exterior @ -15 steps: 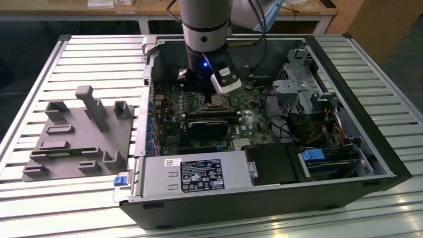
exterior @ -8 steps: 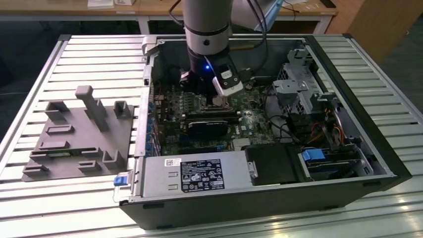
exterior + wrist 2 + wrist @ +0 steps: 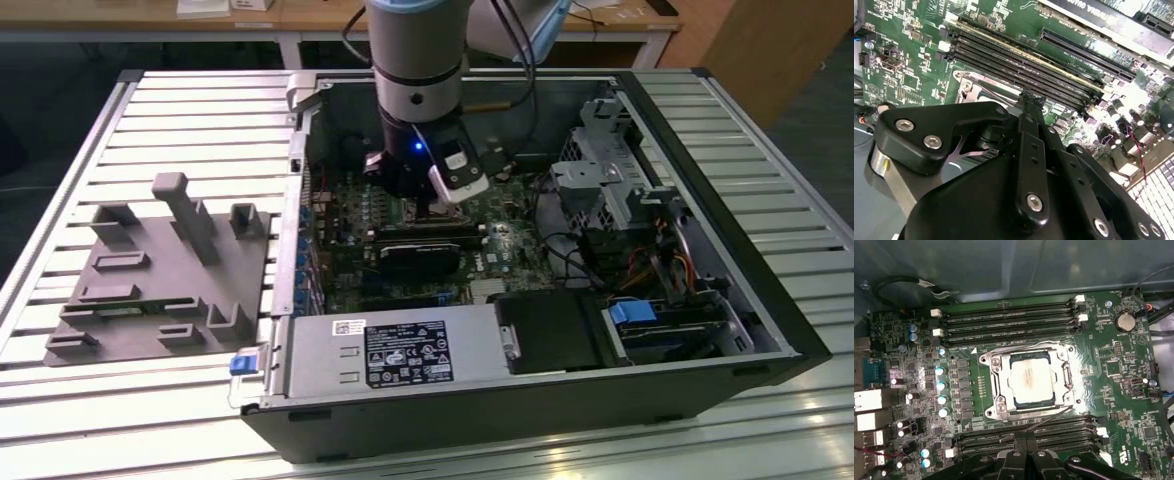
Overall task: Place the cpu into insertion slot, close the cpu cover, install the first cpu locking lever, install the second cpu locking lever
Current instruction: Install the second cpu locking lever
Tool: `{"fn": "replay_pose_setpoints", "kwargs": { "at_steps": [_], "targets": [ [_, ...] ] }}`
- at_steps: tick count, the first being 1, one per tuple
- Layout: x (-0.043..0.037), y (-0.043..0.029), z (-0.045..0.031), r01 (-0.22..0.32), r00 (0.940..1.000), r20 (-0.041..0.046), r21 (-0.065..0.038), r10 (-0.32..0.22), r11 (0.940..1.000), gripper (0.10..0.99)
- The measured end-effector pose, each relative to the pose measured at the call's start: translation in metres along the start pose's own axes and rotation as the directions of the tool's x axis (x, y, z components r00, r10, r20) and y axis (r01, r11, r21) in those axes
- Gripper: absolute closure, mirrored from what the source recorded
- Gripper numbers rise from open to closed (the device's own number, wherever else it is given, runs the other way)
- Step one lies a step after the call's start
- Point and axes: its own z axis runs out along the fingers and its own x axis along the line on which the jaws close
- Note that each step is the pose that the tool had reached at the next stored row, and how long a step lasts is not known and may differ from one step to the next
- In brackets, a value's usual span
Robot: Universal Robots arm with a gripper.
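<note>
Seating looks done: in the first wrist view the chip (image 3: 1030, 380) lies flat in the socket (image 3: 1056, 399), silver top up. The cover plate (image 3: 996, 385) is down around it, its window framing the chip evenly on all four sides.

The gripper (image 3: 1026, 436) hangs just beside the socket's edge, on the side by the nearer bank of memory slots (image 3: 1004, 440). Its fingers look pressed together with nothing pinched between them. The second wrist view shows the same narrow tip (image 3: 1026, 95) low over the circuit board (image 3: 899, 75).

A thin wire lever (image 3: 1049, 416) runs along that same edge at a slight angle to the plate. You should read it as not hooked, though its catch is too small to confirm. A second lever (image 3: 1014, 346) lies along the opposite edge; latched or not, you cannot tell.

Step in hand, as a judgement: the first lever.
- Bear on the wire near its free end, not on the plate or the chip.
- Push down and sideways together so that it slips under its hook.
- Mind the memory slots beside the tip.

In the exterior view the gripper (image 3: 424, 205) stands inside the computer case (image 3: 534, 400), toward the exterior view's left and far side of the board.
</note>
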Motion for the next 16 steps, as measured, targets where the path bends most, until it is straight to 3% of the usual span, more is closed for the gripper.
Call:
{"fn": "replay_pose_setpoints", "kwargs": {
  "at_steps": [9, 16],
  "targets": [
    [0.0025, 0.0018, 0.003, -0.002, 1.0, -0.0044, -0.031, 0.001, 0.9995, 0.984],
    [0.0065, 0.0004, 0.0097, -0.003, 1.0, -0.0079, -0.055, 0.003, 0.9985, 0.984]
  ]
}}
